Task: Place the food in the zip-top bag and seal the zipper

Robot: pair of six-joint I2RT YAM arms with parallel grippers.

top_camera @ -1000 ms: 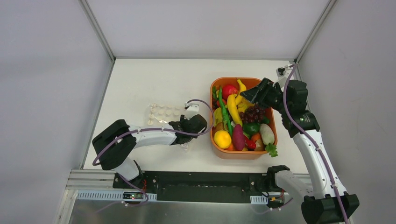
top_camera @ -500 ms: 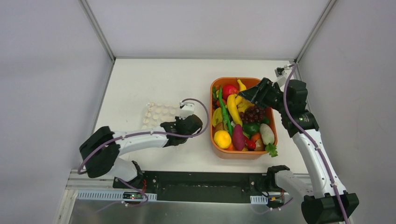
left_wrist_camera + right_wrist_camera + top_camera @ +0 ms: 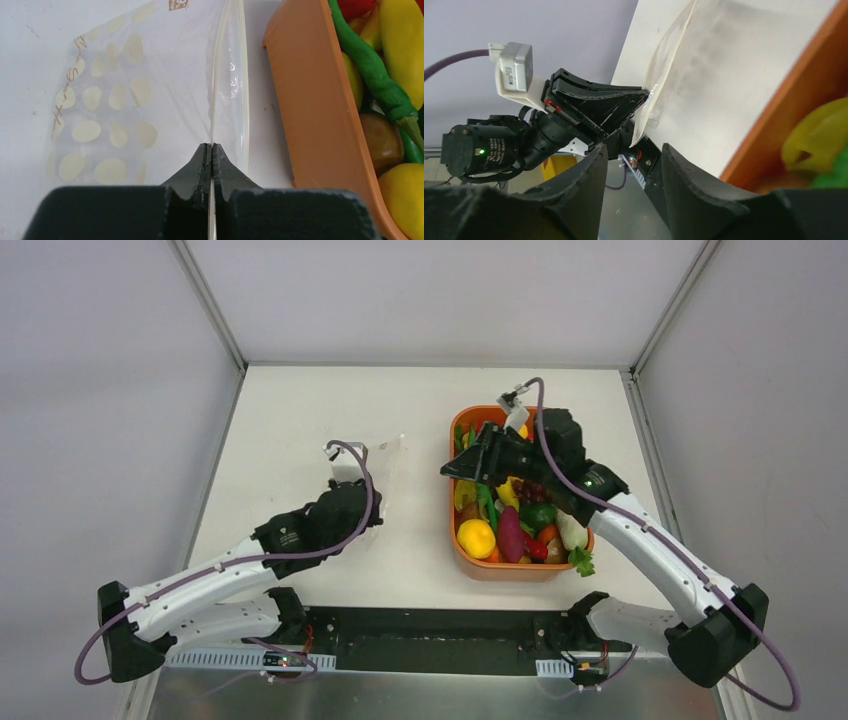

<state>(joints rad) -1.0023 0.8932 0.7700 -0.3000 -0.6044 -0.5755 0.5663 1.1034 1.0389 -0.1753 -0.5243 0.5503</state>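
Observation:
My left gripper (image 3: 372, 512) is shut on the zipper (image 3: 230, 75) edge of the clear dotted zip-top bag (image 3: 115, 100) and holds it up off the table; the grip shows in the left wrist view (image 3: 211, 150). The bag shows faintly in the top view (image 3: 386, 460). The food, including a yellow round fruit (image 3: 477, 537), purple grapes (image 3: 535, 490) and a green pepper (image 3: 375, 70), lies in the orange tray (image 3: 458, 540). My right gripper (image 3: 455, 468) is open and empty above the tray's left rim, facing the bag (image 3: 724, 65) and the left gripper (image 3: 594, 107).
The orange tray's long left wall (image 3: 310, 100) stands close to the right of the hanging bag. White enclosure walls surround the table. The arm bases and a black rail sit along the near edge.
My left arm has lifted the bag off the table and drawn back to the left. My right arm has swung left from over the grapes to the tray's left rim.

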